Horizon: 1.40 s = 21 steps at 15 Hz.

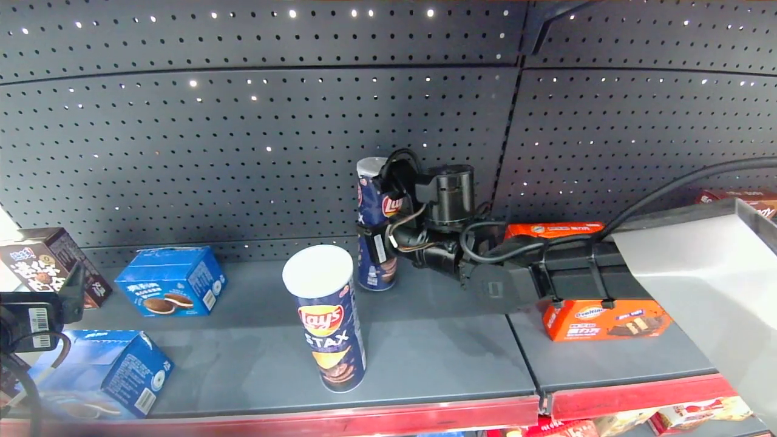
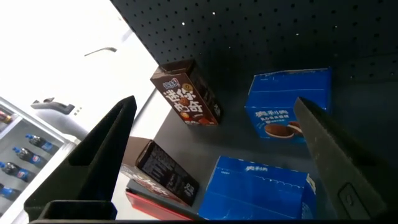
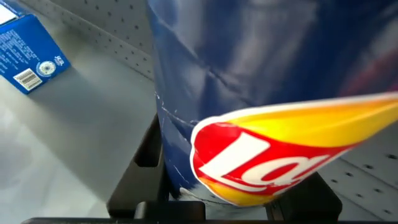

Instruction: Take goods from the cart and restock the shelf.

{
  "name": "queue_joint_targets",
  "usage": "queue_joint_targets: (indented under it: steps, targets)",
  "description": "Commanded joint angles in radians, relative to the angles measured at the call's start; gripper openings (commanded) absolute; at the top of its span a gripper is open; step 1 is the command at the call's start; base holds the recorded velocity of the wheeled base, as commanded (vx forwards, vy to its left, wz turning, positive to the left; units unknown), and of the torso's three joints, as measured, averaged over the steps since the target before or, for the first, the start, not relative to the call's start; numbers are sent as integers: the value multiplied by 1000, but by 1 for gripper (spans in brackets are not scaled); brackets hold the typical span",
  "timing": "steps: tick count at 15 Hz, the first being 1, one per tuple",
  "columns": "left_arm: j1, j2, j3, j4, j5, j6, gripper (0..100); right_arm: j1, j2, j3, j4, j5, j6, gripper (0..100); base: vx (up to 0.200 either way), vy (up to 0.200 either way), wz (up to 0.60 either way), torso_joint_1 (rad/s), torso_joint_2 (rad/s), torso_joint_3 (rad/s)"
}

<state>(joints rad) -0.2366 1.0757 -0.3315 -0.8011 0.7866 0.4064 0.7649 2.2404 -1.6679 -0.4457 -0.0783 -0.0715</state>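
Pinching an upright blue can point(image 1: 376, 270) with red-yellow logo, right end effector point(image 1: 377, 233); left end effector point(image 2: 214, 106) spread apart.

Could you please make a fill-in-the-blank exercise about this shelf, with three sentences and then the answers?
1. The right gripper is shut on the held chip can, which is ___ the free chip can as seen in the head view.
2. The free chip can stands upright and has a ___ lid.
3. The jaws of the left gripper are ___.
Answers: behind; white; open.
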Motion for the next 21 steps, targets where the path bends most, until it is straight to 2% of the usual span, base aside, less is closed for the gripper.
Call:
queue_joint_targets:
  steps: [1,6,21]
  targets:
    - [0,1,2,0,0,0,100,17,27,-10,-2,-6,-2,0,0,0,0,0,0,0]
    - [0,-3,0,-1,0,2,100,22,87,-12,-76,-1,-68,0,0,0,0,0,0,0]
    - [0,-5,0,-1,0,3,100,33,150,-70,-76,-35,-70,0,0,0,0,0,0,0]
